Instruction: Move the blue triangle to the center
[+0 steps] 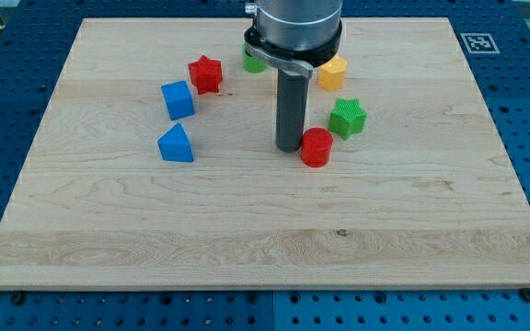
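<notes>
The blue triangle lies on the wooden board at the view's left of centre. My tip rests on the board near the middle, well to the right of the blue triangle and right beside the red cylinder, which stands just to its right. A blue cube sits just above the triangle.
A red star lies above and right of the blue cube. A green star sits above and right of the red cylinder. A yellow block and a green block lie near the top, partly hidden by the arm.
</notes>
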Controlling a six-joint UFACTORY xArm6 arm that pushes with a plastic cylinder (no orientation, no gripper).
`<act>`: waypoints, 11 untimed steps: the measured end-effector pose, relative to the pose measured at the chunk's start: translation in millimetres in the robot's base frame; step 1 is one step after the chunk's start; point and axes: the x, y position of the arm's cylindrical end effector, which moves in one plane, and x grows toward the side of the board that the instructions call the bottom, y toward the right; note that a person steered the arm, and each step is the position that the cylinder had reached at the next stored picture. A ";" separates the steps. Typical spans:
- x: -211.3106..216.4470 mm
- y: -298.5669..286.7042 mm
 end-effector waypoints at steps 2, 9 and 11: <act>48.5 -14.9; -5.6 -143.2; -4.3 -126.3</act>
